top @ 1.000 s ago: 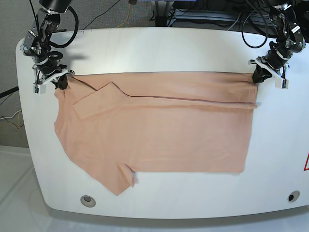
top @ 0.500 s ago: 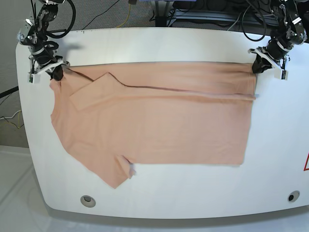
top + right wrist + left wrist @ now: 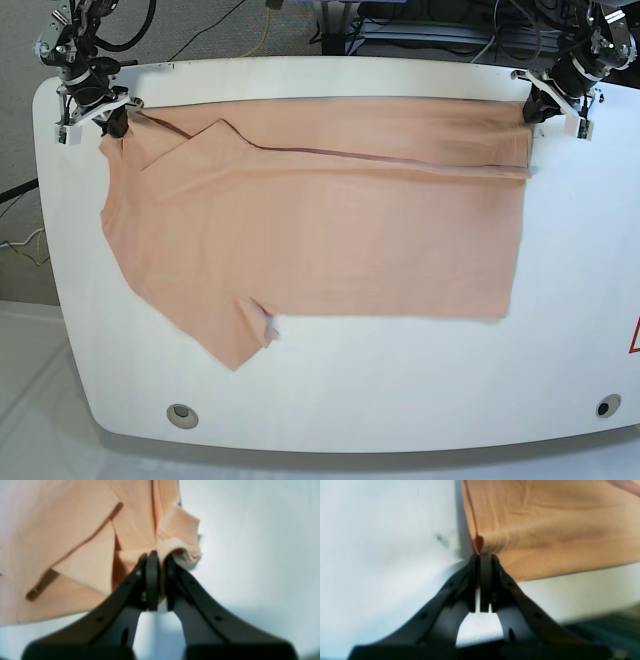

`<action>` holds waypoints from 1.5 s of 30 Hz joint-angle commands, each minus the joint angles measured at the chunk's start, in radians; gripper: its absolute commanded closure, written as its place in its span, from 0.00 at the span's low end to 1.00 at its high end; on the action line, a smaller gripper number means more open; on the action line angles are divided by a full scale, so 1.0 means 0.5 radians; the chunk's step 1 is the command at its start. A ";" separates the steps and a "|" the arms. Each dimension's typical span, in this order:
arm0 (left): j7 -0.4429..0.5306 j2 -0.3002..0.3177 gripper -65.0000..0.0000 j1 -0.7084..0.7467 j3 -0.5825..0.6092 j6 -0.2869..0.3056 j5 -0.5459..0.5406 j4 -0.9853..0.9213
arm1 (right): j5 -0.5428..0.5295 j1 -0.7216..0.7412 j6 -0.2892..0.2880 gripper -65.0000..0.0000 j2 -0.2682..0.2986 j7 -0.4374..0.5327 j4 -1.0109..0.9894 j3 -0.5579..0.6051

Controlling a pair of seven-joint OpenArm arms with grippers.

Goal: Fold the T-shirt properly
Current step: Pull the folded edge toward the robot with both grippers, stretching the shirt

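Base view: left gripper [image 3: 530, 112] at far right corner of the tabletop [image 3: 330, 420], jaws clamped on a corner of the T-shirt [image 3: 320, 240]. Right gripper [image 3: 113, 122] at far left corner, also clamped on shirt fabric at the shoulder end. Both are raised well off the tabletop, holding the cloth up.

Left wrist view: left gripper [image 3: 481, 555] fingers pressed together, thin pinch of shirt [image 3: 545, 525] edge caught at the tips; cloth runs away up and right, with a fold ridge starting at the pinch. White tabletop [image 3: 382, 555] to the left of it and below the cloth edge.

Right wrist view: right gripper [image 3: 157, 555] closed on a bunched wad of shirt [image 3: 75, 542] with a ribbed hem or collar edge beside the tips, can't tell which. A folded-over sleeve flap with darker hem line lies to the left. Bare tabletop [image 3: 250, 555] to the right.

Shirt's far edge is held up, the rest spread across the far and middle part of the tabletop, long axis left to right. Far edge is stretched between the two grippers along the far edge of the tabletop. A strip along the far side is folded over onto the body, leaving a long crease line. One sleeve sticks out toward the near left corner. Near strip of tabletop is bare white, two round holes near the near corners [image 3: 181, 413].
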State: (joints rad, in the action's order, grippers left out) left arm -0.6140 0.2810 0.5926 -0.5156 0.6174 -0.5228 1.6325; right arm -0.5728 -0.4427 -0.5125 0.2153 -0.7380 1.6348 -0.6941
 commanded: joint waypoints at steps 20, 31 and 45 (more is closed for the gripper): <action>-0.020 0.024 1.00 0.199 -0.046 0.003 0.009 0.122 | 0.013 -0.206 -0.011 1.00 0.023 -0.004 0.124 -0.015; -0.022 0.024 1.00 0.179 -0.050 0.000 -0.002 0.112 | 0.038 -0.192 -0.010 1.00 0.024 0.013 0.109 -0.016; -0.105 0.037 0.74 0.179 -0.059 -0.024 0.049 0.129 | 0.039 -0.195 -0.003 0.94 0.026 0.003 0.115 0.001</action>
State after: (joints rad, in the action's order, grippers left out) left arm -0.6556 0.2886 0.6704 -0.5362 0.6106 -0.5159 1.6840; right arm -0.5472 -0.5346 -0.5129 0.2134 -0.7444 1.6756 -0.6918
